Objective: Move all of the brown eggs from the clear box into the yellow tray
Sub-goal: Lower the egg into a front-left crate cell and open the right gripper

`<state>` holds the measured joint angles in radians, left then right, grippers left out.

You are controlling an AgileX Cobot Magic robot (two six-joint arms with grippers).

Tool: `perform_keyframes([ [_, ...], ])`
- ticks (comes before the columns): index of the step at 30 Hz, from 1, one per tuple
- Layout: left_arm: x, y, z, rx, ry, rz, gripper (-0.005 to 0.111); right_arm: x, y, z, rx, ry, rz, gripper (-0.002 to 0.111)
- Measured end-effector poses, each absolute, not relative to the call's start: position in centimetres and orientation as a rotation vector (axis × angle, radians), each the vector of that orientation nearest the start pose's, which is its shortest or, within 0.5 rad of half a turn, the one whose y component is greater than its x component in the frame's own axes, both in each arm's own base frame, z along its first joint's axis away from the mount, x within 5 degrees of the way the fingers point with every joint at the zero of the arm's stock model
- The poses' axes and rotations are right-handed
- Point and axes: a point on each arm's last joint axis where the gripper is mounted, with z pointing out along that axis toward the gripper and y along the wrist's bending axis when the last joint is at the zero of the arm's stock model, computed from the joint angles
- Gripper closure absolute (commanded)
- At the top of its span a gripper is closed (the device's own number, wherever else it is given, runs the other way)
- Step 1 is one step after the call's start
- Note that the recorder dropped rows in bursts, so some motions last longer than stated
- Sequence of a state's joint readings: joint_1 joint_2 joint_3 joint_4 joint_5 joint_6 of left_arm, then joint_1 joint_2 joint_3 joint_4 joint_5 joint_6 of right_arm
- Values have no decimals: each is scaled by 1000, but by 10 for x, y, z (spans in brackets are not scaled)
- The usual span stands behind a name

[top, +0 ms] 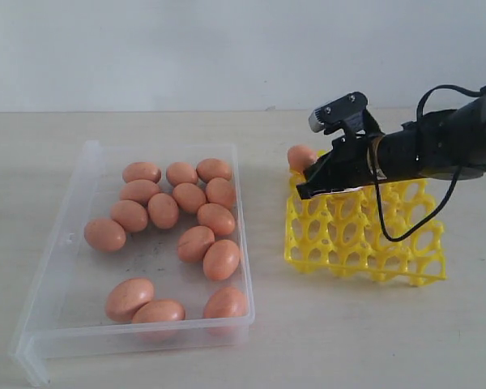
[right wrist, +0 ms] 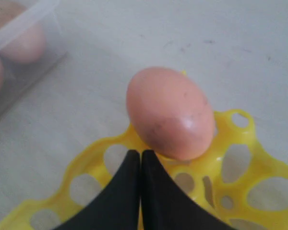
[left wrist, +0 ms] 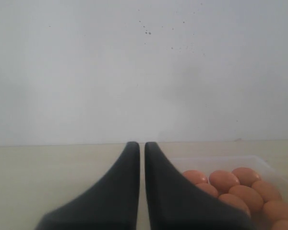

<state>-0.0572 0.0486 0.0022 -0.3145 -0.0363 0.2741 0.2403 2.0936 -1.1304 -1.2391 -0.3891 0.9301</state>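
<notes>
Brown eggs (top: 189, 198) lie almost all in the clear box (top: 138, 336). I count fifteen there: twelve in a loose cluster across its far half and middle, and three in a row along the near wall at 6 o'clock. One egg (top: 301, 156) is out of the box and sits in the corner cup of the yellow tray (top: 364, 243), at about 10 o'clock on the tray. That makes sixteen eggs in view, one box and one tray. The tray stands at 3 o'clock from the box, apart from it on the bare table, and no other cup that shows holds an egg.

By my reckoning the job is barely begun, with one egg placed and fifteen left to carry over.

In its wrist view the right gripper (right wrist: 141, 155) has its two black fingers pressed together with nothing between them. The tips sit just beside the placed egg (right wrist: 169, 112), over the tray's lattice. The left gripper (left wrist: 141, 146) also has its fingers nearly touching and holds nothing. It is raised at the box's side, with several eggs visible beyond it.
</notes>
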Motion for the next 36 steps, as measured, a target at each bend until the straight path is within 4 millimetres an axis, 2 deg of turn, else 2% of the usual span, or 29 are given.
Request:
perform_keyframes([
  [5,60,-2,213,4,1500,-70,103,392,133,108,-759,2207,471,108],
  [13,60,-2,213,4,1500,-70,103,375,144,107,-921,2238,693,108],
  [19,60,-2,213,4,1500,-70,103,372,145,111,-971,2218,703,108],
  [22,60,-2,213,4,1500,-70,103,369,145,122,-1016,2182,696,108],
  [26,60,-2,213,4,1500,-70,103,366,144,164,-1024,2076,651,109],
  [29,60,-2,213,4,1500,-70,103,367,141,182,-988,2050,582,109],
  [32,60,-2,213,4,1500,-70,103,366,142,184,-977,2048,604,109],
  [36,60,-2,213,4,1500,-70,103,360,164,173,-1031,2057,625,109],
])
